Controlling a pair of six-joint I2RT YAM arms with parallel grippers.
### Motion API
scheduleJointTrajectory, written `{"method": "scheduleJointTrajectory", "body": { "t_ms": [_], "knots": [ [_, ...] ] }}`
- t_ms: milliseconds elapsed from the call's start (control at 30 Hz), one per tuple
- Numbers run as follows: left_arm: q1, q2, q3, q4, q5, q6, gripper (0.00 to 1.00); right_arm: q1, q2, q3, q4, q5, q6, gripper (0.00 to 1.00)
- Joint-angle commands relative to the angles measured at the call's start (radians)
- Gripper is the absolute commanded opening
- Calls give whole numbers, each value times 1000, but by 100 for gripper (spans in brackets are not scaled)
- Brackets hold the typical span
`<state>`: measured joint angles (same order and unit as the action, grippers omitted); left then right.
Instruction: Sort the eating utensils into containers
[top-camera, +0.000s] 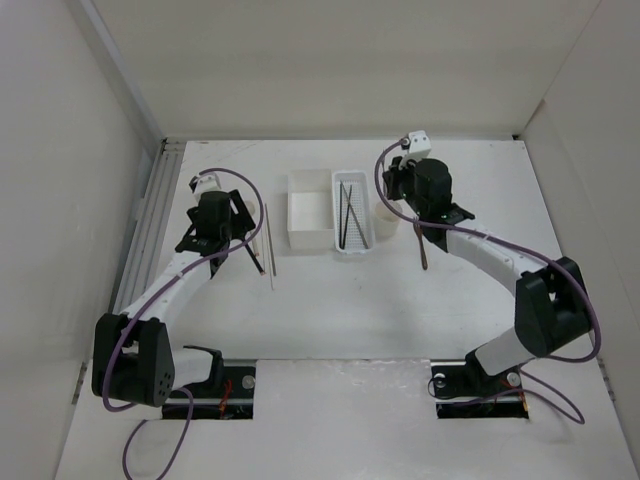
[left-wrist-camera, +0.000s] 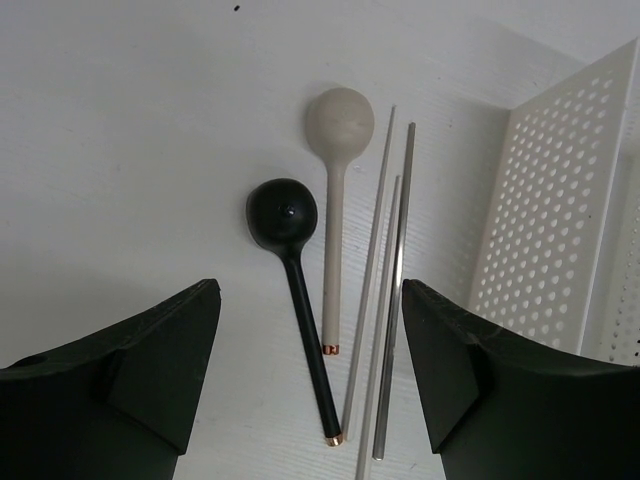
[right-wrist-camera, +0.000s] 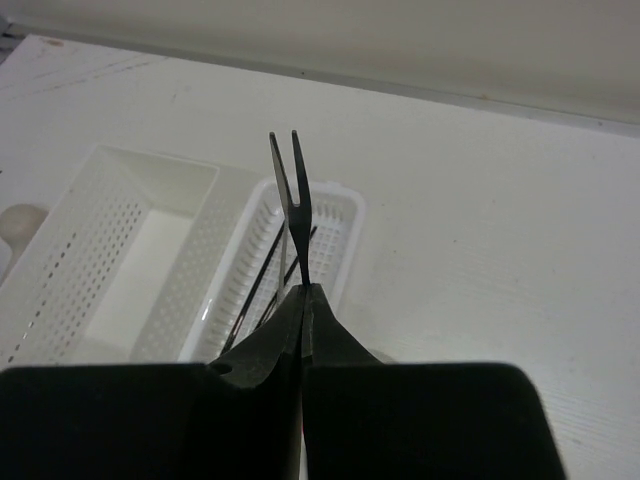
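Observation:
In the left wrist view a black spoon (left-wrist-camera: 283, 215), a beige spoon (left-wrist-camera: 340, 120) and thin pale chopsticks (left-wrist-camera: 385, 270) lie side by side on the table. My left gripper (left-wrist-camera: 310, 370) is open above their handle ends and holds nothing; it also shows in the top view (top-camera: 228, 235). My right gripper (right-wrist-camera: 305, 295) is shut on a small dark fork (right-wrist-camera: 290, 190), tines pointing away, above the perforated tray (right-wrist-camera: 335, 215), which holds dark chopsticks (right-wrist-camera: 260, 285). In the top view the fork (top-camera: 422, 250) hangs from the right gripper (top-camera: 420, 225) beside the cream cup (top-camera: 385, 222).
The white square box (top-camera: 310, 210) stands left of the tray (top-camera: 352, 215); its perforated wall (left-wrist-camera: 545, 220) is close on the right of the left gripper. White walls enclose the table on three sides. Purple cables loop over both arms.

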<state>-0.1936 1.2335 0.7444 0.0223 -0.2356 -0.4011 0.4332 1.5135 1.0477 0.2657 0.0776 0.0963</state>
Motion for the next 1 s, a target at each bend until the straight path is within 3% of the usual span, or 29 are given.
{"method": "scheduleJointTrajectory", "body": {
  "t_ms": [0, 367, 600, 867, 967],
  "knots": [
    [6, -12, -10, 36, 2, 2, 71, -5, -10, -38, 184, -1, -12, 0],
    [16, -12, -10, 36, 2, 2, 71, -5, 48, -124, 184, 42, 29, 1],
    [16, -12, -10, 36, -7, 2, 71, -34, 39, -135, 184, -12, 56, 28],
    [16, -12, -10, 27, -7, 2, 71, -44, -45, -144, 161, -22, 66, 34],
    [16, -12, -10, 27, -16, 2, 71, -53, -117, -72, 23, -1, 95, 48]
  ]
}}
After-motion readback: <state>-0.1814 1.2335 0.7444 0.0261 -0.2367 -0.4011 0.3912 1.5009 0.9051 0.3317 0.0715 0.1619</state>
